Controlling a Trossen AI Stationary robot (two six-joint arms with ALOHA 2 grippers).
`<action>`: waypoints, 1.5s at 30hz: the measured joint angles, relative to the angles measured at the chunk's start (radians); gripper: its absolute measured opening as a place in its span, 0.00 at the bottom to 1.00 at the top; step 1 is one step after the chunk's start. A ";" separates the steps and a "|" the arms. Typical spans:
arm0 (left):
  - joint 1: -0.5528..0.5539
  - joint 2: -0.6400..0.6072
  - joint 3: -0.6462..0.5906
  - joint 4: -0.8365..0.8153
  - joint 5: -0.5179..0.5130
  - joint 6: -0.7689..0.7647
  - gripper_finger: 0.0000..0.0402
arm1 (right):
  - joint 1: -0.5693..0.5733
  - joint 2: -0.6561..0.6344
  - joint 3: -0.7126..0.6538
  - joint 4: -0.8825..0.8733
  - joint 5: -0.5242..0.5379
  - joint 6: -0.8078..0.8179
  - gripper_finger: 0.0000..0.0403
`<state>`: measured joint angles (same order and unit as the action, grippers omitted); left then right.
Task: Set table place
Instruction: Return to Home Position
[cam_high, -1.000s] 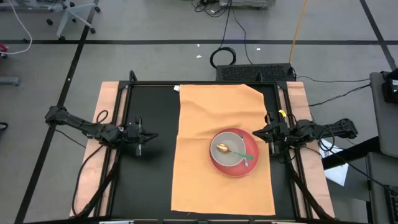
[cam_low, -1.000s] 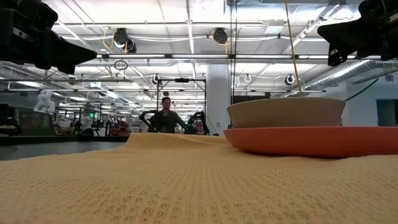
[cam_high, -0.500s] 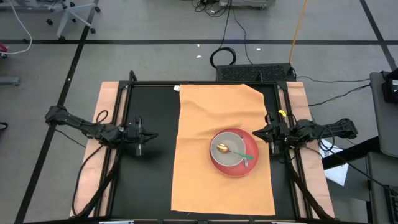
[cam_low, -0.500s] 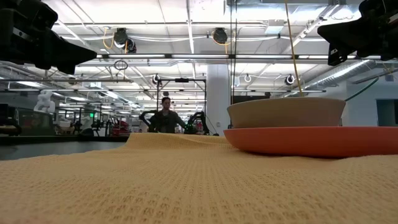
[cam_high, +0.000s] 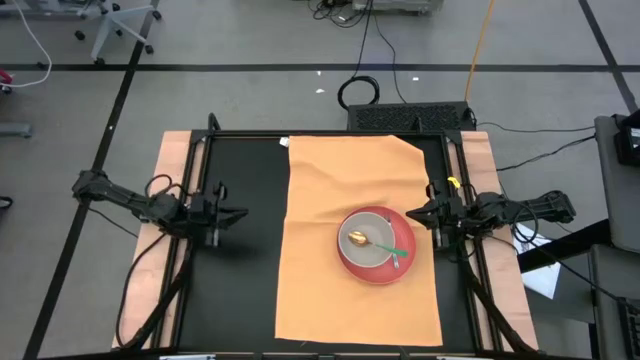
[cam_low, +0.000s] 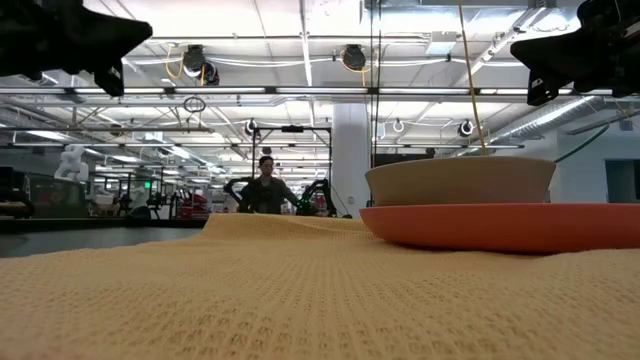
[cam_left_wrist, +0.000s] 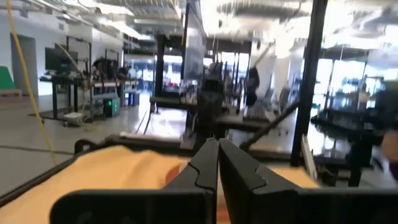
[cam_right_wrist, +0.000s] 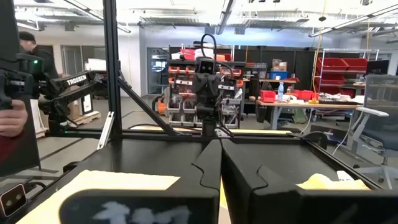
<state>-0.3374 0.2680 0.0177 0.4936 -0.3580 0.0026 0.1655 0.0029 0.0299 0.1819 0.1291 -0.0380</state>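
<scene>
The orange-tan cloth mat (cam_high: 355, 235) lies flat on the black tabletop, slightly wrinkled, and fills the low view's foreground (cam_low: 300, 290). On its right half sits a round red plate (cam_high: 381, 272) carrying a grey bowl (cam_high: 365, 241) with a gold spoon (cam_high: 358, 239) and a green-handled utensil (cam_high: 398, 254). My left gripper (cam_high: 243, 212) hovers shut over bare table left of the mat. My right gripper (cam_high: 409, 213) hovers shut by the mat's right edge, just beside the plate. Both touch nothing.
A black frame (cam_high: 210, 135) rims the tabletop, with wooden boards (cam_high: 170, 160) outside it. Cables (cam_high: 358, 92) lie on the floor beyond the far edge. A person (cam_low: 266, 185) stands far off in the room. Bare black table (cam_high: 250, 280) lies left of the mat.
My left gripper has drawn back a little toward the table's left edge and risen; in the low view it now shows higher. The right arm, the mat, the plate and the bowl have kept still.
</scene>
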 joint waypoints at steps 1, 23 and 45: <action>0.000 0.000 0.000 -0.023 0.000 0.002 0.05 | 0.000 0.000 0.000 0.000 0.000 0.000 0.00; -0.001 0.000 -0.001 -0.186 -0.008 0.098 0.05 | 0.000 0.000 0.000 -0.044 0.000 -0.003 0.00; -0.001 0.000 -0.001 -0.222 -0.009 0.066 0.05 | 0.000 0.000 0.000 -0.007 0.000 0.011 0.00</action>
<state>-0.3382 0.2680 0.0170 0.2712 -0.3669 0.0688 0.1656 0.0030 0.0299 0.1749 0.1291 -0.0265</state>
